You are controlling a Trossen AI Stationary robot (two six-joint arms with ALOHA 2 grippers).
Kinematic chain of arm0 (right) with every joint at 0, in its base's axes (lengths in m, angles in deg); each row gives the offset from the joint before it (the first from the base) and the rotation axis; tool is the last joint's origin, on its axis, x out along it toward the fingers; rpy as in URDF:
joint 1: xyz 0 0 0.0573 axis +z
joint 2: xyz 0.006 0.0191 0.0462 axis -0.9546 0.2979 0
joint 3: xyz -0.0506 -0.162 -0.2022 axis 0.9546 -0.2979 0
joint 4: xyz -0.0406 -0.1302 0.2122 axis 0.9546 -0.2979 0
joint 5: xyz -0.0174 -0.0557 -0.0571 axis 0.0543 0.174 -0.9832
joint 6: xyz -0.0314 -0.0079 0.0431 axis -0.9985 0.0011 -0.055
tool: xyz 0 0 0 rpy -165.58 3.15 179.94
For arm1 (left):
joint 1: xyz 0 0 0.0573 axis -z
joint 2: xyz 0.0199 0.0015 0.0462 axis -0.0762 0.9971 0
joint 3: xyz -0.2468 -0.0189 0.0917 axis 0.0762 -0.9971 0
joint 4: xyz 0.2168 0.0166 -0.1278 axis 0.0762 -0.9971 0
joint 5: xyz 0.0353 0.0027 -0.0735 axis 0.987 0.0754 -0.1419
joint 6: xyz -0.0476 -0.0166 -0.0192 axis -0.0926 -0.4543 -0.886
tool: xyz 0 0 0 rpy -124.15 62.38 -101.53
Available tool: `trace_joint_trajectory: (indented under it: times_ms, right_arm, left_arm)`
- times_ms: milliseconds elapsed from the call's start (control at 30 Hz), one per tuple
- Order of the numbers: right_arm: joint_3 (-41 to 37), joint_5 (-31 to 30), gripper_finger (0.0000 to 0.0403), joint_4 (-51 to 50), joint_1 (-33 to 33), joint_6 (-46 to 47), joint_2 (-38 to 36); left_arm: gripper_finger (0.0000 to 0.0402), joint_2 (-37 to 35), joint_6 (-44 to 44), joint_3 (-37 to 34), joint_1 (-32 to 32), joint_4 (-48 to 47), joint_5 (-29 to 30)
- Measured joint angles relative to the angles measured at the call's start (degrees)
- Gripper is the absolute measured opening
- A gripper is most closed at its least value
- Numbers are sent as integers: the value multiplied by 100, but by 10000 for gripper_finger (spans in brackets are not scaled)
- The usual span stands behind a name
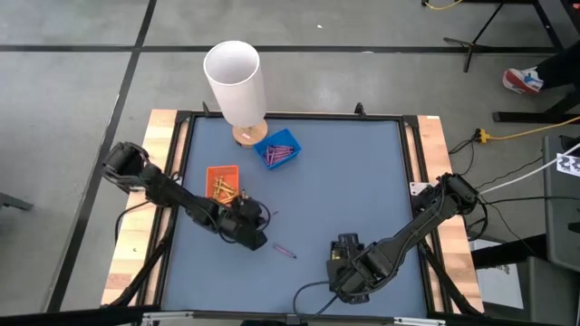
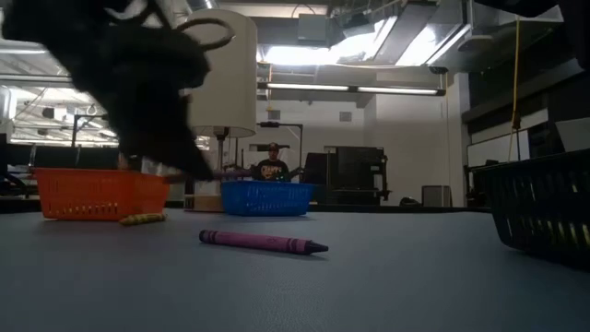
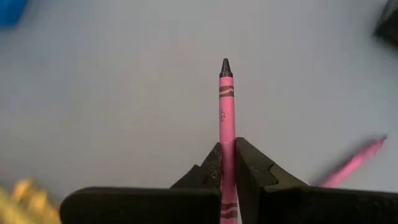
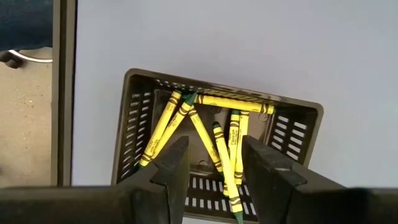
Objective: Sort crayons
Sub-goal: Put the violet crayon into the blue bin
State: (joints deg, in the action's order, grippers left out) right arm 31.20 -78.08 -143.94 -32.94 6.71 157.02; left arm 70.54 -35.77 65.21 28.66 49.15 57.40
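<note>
My left gripper [image 1: 252,223] hangs over the mat near the orange tray [image 1: 222,178] and is shut on a pink crayon [image 3: 226,99]. A second pink crayon [image 2: 263,243] lies flat on the mat and also shows in the high view [image 1: 285,251]. The blue tray [image 1: 278,149] holds purple-pink crayons, and the orange tray holds orange-gold ones. A yellowish crayon [image 2: 143,219] lies on the mat beside the orange tray. My right gripper [image 4: 214,149] is open above the black tray [image 4: 137,112], which holds several yellow crayons [image 4: 163,127]. My left gripper pinches the pink crayon's rear part [image 3: 227,155] between its two fingers. The fingers lie along the crayon, and its dark tip [image 3: 225,65] sticks out ahead of them. In the low view the crayon is clear of the mat.
A tall white cylinder [image 1: 236,81] on a wooden disc stands at the mat's far edge, beside the blue tray. A raised black frame [image 1: 412,172] borders the grey mat. The black tray sits near the front edge [image 1: 347,244], under the right gripper. Open mat lies at centre and far right.
</note>
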Motion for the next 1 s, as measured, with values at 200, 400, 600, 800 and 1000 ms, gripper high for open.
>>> trace_joint_trajectory:
  times_ms: [200,400,600,800,1000]
  right_arm:
    - [0,2,143,33,0,2,0]
    - [0,0,143,222,0,2,0]
    - [0,2,143,369,0,2,0]
    - [0,-147,143,777,0,-4,0]
    - [0,-899,143,1339,0,-5,0]
  left_arm:
    - [6,-6,1200,9,-691,1084,-5]
    - [6,-6,2433,9,-1509,1997,-11]
    - [6,-6,3536,9,-2440,2405,-2]
    - [6,-6,4223,9,-3327,2456,-29]
    - [6,-6,4377,9,-3926,2357,-437]
